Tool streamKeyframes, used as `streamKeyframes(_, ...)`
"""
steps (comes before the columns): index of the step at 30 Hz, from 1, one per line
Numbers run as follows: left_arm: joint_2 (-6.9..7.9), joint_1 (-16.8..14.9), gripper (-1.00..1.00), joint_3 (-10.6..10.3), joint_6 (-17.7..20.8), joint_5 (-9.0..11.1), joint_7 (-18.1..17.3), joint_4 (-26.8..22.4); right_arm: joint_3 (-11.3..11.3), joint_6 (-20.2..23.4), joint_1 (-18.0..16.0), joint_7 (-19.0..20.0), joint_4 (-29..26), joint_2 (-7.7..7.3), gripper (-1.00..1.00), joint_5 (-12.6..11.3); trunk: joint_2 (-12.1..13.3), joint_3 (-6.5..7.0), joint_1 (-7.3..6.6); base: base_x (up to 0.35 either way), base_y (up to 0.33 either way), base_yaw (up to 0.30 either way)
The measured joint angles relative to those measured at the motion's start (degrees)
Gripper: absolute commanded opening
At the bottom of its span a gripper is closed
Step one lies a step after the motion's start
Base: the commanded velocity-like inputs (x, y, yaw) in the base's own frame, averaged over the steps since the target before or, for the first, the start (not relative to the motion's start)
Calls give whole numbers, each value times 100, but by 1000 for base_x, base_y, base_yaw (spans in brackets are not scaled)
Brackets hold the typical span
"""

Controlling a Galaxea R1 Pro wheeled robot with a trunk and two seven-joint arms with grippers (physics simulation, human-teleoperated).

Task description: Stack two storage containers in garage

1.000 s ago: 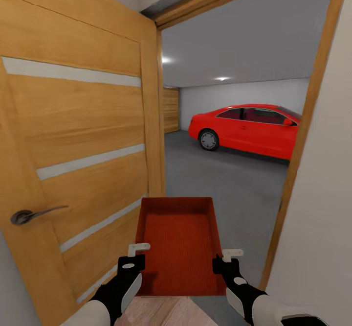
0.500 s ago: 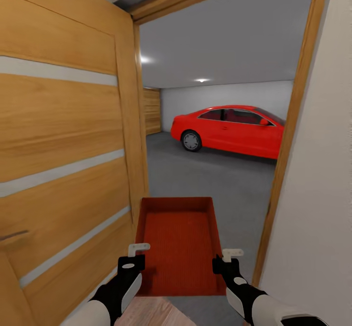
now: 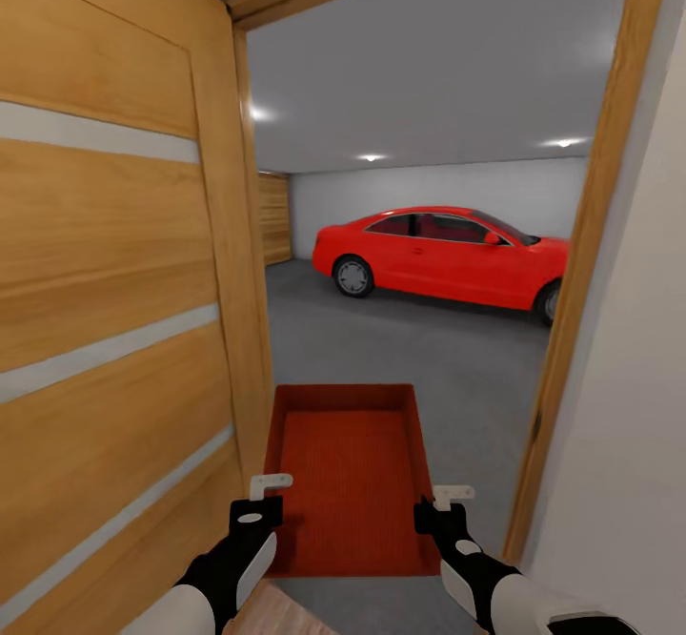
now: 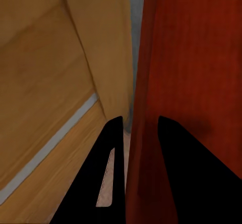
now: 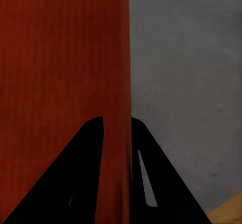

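In the doorway to the garage, head view: one container (image 3: 348,478) is carried low in front of the robot, its long axis pointing away toward the red car (image 3: 443,256). The left gripper (image 3: 265,497) clamps the near end of the left wall and the right gripper (image 3: 443,504) the near end of the right wall, so both arms share the load equally. The open door (image 3: 114,330) stands close on the left, the door frame (image 3: 581,263) on the right, and the grey floor (image 3: 429,358) lies straight ahead.

Left wrist view: the fingers (image 4: 113,178) straddle the container's thin red wall, pinched narrow on it; the door is just beside.

Right wrist view: same hold on the opposite wall, grey floor beyond; actual pad contact is probably there but dark.

Compared with a second ago, the door handle has left the view, the car shows further left and more fully, and the grip is unchanged: the robot has advanced.
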Motion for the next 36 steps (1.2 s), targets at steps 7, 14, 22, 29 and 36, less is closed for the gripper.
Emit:
streamKeyframes(7,-1,-1,-100,1,-2,-1,-1,1,3,-1,0,-1,-1,-1,-100,-3,0,0,0,286,216,-236)
streamKeyframes(14,-1,-1,-100,0,-2,-1,-2,2,3,-1,0,-1,-1,-1,-100,-3,0,0,0,286,216,-286)
streamKeyframes(22,-1,-1,-100,1,-2,-1,-1,1,4,-1,-1,-1,-1,-1,-100,-3,0,0,0,286,217,-288)
streamKeyframes(29,-1,-1,-100,0,-2,-1,-1,2,4,-1,0,-1,-1,-1,-100,-3,0,0,0,286,217,-288)
streamKeyframes(36,-1,-1,-100,0,-2,0,-2,3,4,-1,1,-1,-1,-1,-100,-4,0,0,0,286,216,-288)
